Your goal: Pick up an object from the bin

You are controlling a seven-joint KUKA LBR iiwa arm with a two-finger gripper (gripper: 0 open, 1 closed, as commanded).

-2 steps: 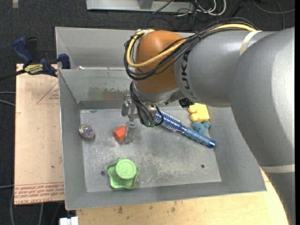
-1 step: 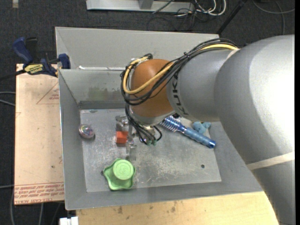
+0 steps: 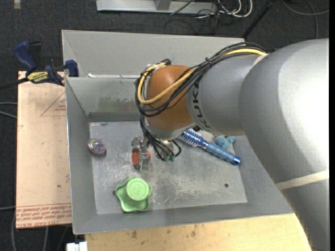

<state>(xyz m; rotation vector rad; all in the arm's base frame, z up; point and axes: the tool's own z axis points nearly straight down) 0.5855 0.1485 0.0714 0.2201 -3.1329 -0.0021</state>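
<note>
The grey metal bin [image 3: 78, 140] is entered from 3 o'clock by the silver robot arm [image 3: 272, 114]. The arm's wrist is capped by a rounded orange cover [image 3: 167, 98], which is looped with yellow and black cables.

The end effector [image 3: 141, 158] is lowered to the bin floor, slightly toward 9 o'clock from the floor's centre. A small red-orange item [image 3: 137, 159] is seen right at its tip. It cannot be told whether the end effector is spread or pressed together, nor whether this item is pinched.

A green flower-shaped plastic lid [image 3: 134, 195] lies at 6 o'clock from the end effector, near it but apart, close to the front wall. A small round purple-and-silver object [image 3: 97, 148] lies at 9 o'clock, beside the left wall.

At 3 o'clock, a blue-handled brush with pale bristles [image 3: 212, 146] is laid slantwise, partly covered by the wrist. A light-blue lumpy piece [image 3: 226, 141] is placed just beside its handle.
</note>
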